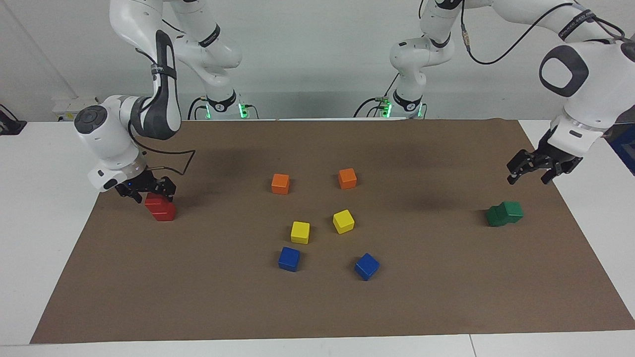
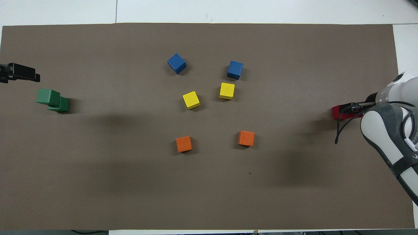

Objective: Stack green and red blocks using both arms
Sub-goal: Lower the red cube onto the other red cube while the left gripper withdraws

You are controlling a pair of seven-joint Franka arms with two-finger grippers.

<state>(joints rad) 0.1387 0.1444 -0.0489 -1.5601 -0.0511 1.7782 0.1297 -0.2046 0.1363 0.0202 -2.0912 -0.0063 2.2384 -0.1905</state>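
Observation:
Two bright red blocks sit touching each other at the right arm's end of the brown mat. My right gripper is down at the red block that lies on top of the other. In the overhead view the right arm hides most of the red blocks and the right gripper. Two dark green blocks sit touching each other at the left arm's end; they also show in the overhead view. My left gripper is open and empty in the air over the mat's edge beside them; its tip shows in the overhead view.
In the middle of the mat stand two orange cubes, two yellow cubes and two blue cubes. White table borders the mat.

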